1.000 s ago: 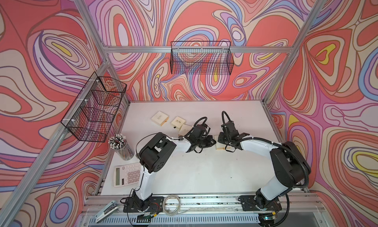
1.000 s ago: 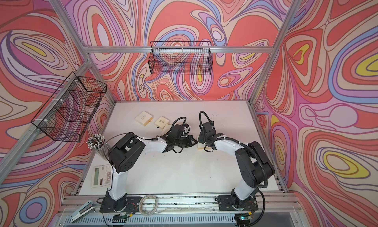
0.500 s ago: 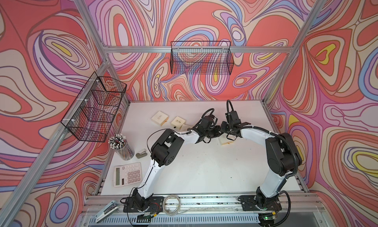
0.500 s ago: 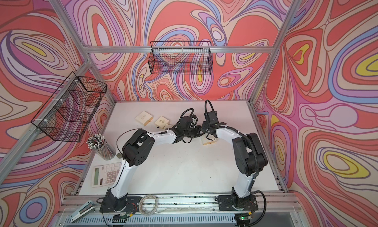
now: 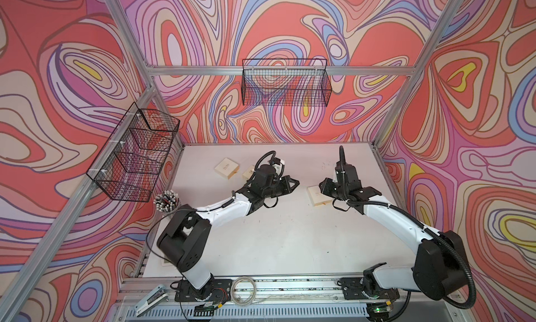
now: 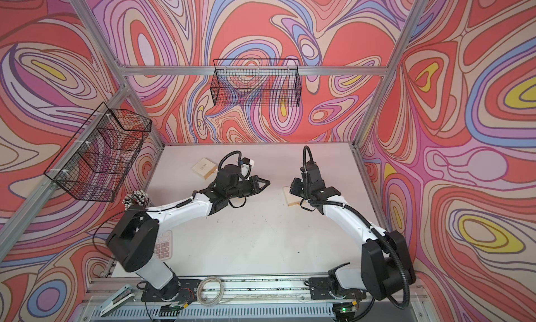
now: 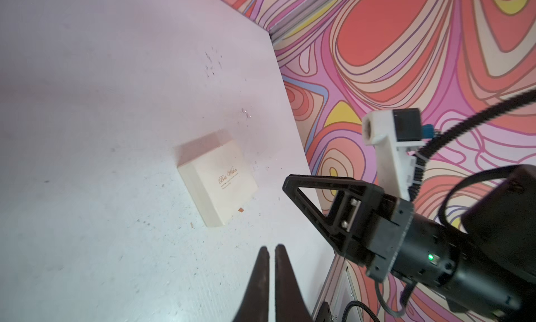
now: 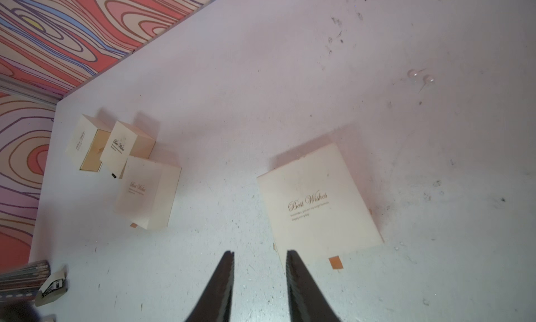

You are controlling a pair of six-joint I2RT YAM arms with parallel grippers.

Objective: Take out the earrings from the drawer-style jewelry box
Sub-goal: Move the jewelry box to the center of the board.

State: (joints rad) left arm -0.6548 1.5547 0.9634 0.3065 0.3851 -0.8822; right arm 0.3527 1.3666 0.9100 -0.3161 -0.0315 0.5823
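The cream drawer-style jewelry box marked "Best Wishes" lies flat on the white table, also in both top views and the left wrist view. Its drawer looks pushed in, with an orange pull tab sticking out. Two pearl earrings lie on the bare table beyond the box. My right gripper is open and empty beside the box's near corner. My left gripper hovers left of the box, its fingers almost together with nothing between them.
Three more cream boxes cluster at the back left of the table. A cup of pencils, a calculator and a stapler are along the left side. Wire baskets hang on the walls.
The two grippers, which were close together over the box, have drawn apart to either side of it. The right jaws have spread wider. The box stays about where it was.
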